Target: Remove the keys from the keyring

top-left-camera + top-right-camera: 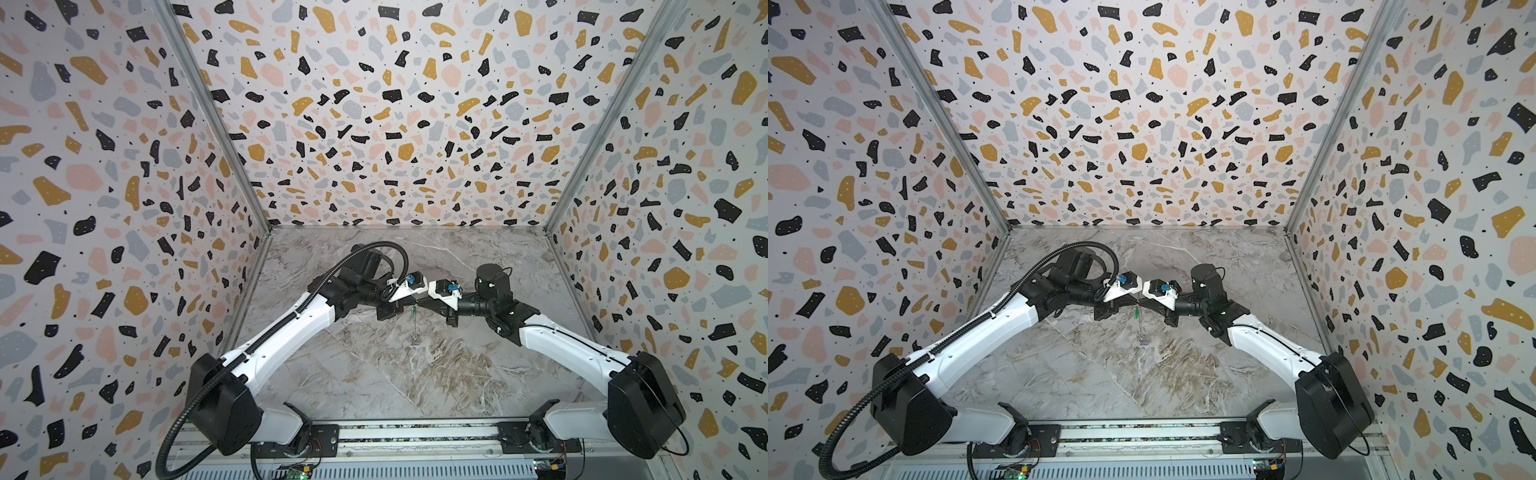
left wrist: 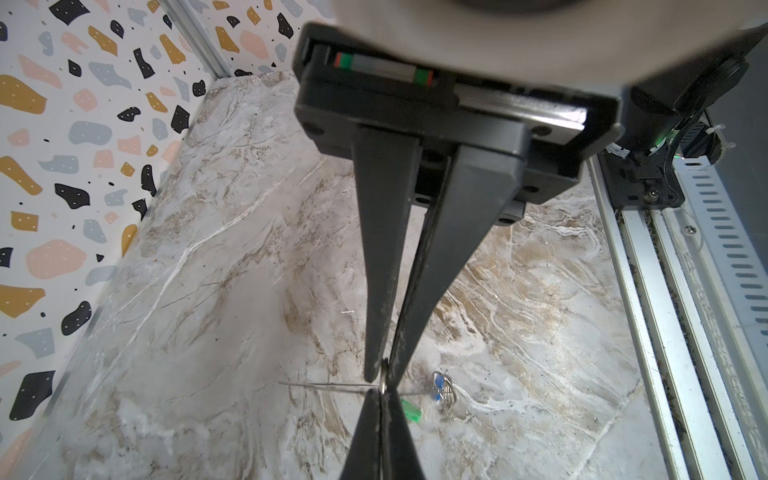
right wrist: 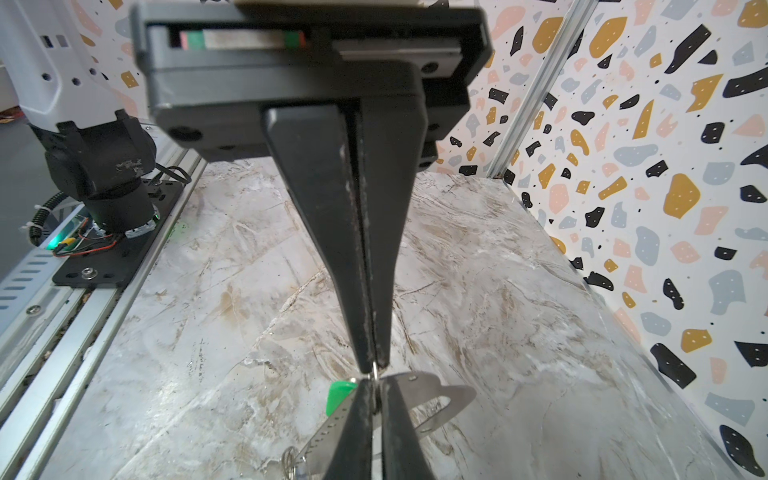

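- Left claw and right claw: tip to tip in mid-air, both clamped on thin wire ring.
- Flat pale slotted metal keyring plate: hangs beneath, over marble surface.
- Bright green plastic tag: beside the tips; bright blue plastic tag: lower down.

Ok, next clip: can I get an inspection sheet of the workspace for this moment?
Surface: marble-look tabletop, veined grey and tan.
Job's things: keyring hangs below the gripper tips; green key beside them, blue key at its lower end.
Clutter: nothing seen.
Grippers: left gripper and right gripper meet tip to tip, both shut on a small wire ring of the keyring.
Cables: black conduit along the left arm.
Surroundings: terrazzo-pattern walls on three sides.
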`<action>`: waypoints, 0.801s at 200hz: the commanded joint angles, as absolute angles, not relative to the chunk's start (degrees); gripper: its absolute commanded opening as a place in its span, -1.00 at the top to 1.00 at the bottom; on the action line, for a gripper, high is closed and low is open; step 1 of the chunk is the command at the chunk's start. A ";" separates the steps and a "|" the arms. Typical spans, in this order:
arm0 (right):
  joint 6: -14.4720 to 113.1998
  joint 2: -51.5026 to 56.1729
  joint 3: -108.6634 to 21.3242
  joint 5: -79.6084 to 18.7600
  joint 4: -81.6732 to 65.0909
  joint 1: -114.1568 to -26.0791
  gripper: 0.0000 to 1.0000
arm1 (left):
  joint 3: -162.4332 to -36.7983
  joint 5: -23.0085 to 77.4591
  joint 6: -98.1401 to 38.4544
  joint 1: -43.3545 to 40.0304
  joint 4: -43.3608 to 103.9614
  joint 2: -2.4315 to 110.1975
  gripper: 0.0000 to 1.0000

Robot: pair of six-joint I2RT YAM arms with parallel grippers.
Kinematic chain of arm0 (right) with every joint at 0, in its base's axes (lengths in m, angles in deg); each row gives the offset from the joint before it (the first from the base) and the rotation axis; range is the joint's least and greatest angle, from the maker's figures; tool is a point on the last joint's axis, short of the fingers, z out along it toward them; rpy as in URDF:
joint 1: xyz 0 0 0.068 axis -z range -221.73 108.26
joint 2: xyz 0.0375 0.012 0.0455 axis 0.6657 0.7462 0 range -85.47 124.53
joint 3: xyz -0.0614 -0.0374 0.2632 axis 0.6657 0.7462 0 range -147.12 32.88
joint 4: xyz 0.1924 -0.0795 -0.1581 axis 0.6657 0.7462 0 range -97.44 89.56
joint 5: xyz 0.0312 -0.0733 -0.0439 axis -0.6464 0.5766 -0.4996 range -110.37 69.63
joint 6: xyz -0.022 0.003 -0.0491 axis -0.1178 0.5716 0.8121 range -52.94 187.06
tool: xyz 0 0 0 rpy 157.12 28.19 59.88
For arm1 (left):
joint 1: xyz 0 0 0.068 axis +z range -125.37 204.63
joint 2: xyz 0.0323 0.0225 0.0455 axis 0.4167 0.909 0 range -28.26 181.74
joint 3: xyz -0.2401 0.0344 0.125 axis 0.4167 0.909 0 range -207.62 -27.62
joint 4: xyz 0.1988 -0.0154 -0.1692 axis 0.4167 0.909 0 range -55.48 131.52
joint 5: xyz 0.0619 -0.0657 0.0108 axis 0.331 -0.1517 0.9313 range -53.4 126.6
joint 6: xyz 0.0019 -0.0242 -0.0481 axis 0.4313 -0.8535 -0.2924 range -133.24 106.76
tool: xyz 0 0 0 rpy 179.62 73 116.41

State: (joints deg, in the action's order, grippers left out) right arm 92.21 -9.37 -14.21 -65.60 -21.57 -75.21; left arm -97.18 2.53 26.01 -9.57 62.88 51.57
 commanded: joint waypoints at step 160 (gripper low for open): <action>81.27 -9.47 -11.19 -71.73 -39.05 -75.64 1.00 | -74.48 -8.39 16.85 -3.28 28.18 36.52 0.57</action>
